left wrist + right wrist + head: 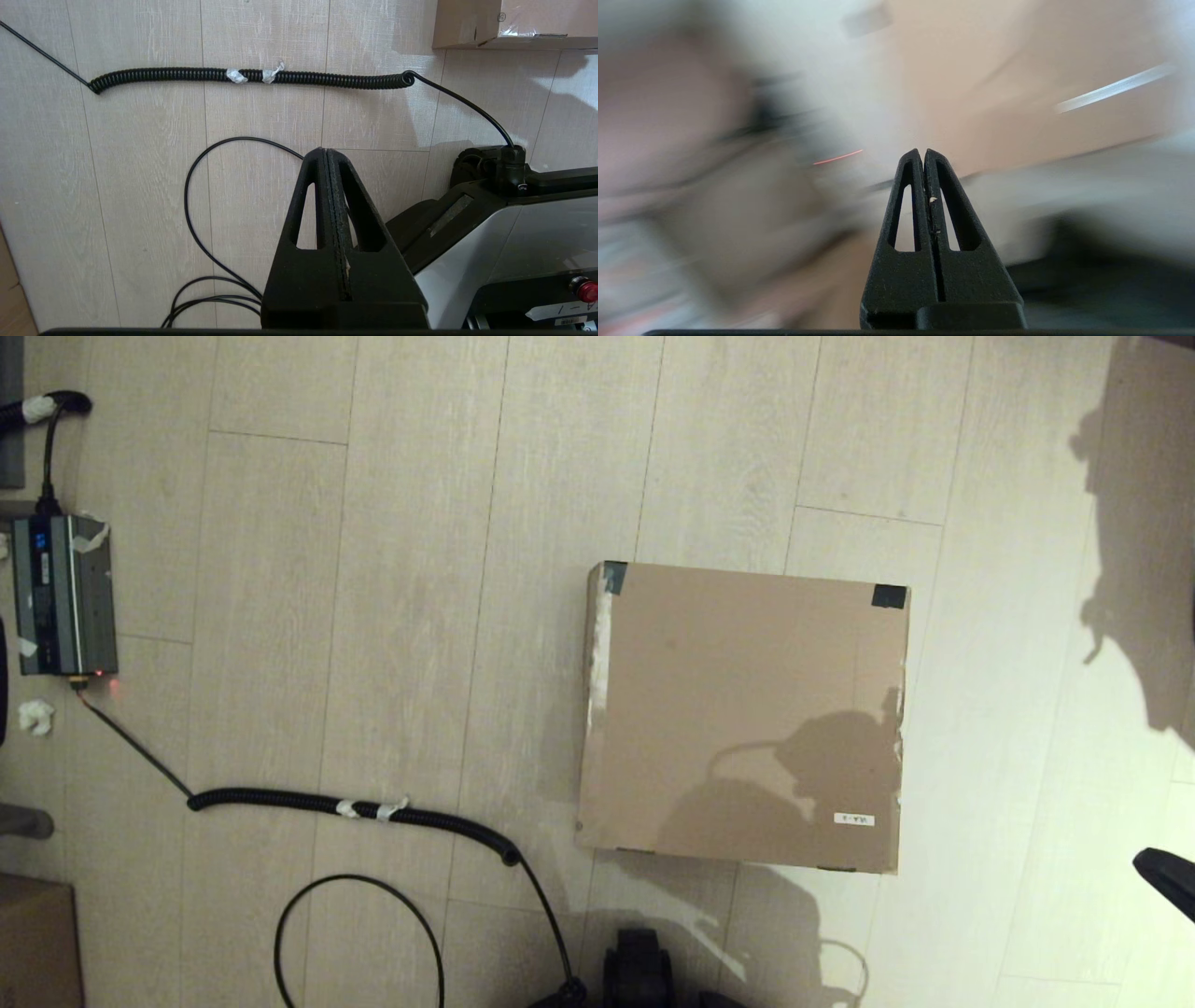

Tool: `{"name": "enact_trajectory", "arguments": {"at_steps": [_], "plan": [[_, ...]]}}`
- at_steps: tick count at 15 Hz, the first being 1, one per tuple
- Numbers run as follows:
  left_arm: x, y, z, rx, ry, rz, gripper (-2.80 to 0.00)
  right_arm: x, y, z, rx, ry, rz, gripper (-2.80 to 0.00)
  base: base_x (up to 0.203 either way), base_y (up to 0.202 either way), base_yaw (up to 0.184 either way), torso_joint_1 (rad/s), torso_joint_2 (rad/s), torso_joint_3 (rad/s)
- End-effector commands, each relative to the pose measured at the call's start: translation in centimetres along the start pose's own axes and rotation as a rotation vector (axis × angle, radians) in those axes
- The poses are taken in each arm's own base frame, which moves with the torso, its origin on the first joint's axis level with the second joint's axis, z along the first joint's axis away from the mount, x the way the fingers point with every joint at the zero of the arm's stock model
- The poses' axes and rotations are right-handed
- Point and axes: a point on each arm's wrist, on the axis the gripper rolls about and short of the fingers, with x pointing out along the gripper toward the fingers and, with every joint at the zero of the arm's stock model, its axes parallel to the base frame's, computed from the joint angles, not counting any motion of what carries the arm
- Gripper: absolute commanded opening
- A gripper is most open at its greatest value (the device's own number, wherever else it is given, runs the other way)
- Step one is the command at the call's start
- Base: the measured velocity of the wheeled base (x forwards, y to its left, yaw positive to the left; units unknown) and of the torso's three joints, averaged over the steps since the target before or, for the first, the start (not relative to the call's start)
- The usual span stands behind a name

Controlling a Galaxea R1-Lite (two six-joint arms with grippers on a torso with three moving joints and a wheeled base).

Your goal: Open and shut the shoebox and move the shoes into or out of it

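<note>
Shoebox (742, 714) is lying closed on the pale plank floor (420, 616), right of centre before the robot, its lid showing dark tape patches on the two far corners and a small white label (854, 819) near its right front corner. Shoes are not showing anywhere. A coiled black cable (373, 807) is running across the floor to the box's left, leading from a grey power unit (63, 595). The left gripper (326, 151) is hanging low near the robot's base (514, 242), fingers pressed together on nothing. The right gripper (923, 151) is likewise pinched together, empty, its surroundings smeared.

Coiled cable (373, 807) left of shoebox (742, 719)
</note>
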Motion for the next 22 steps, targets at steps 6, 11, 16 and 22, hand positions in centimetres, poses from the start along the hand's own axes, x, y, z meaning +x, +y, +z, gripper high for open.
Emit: {"name": "enact_trajectory", "arguments": {"at_steps": [6,11,16,22], "plan": [[0.0,0.0,0.0,0.0,0.005,0.0,-2.8,-3.4,0.5,-1.8,-0.986,-0.011,-0.649,-2.8,0.0,0.0,0.0,0.0,0.0,0.0],[0.0,0.0,0.0,-0.003,0.005,0.001,-2.8,-5.8,-3.1,-5.9,-1.032,0.029,-0.657,-2.8,0.0,0.0,0.0,0.0,0.0,0.0],[0.0,0.0,0.0,-0.006,0.004,0.003,-2.8,-6.2,-4.6,-7.2,-0.959,0.161,-0.684,-2.8,0.0,0.0,0.0,0.0,0.0,0.0],[0.0,0.0,0.0,-0.006,0.005,0.001,-2.8,-6.9,-4.3,-7.3,-0.924,0.08,-0.561,-2.8,0.0,0.0,0.0,0.0,0.0,0.0]]}}
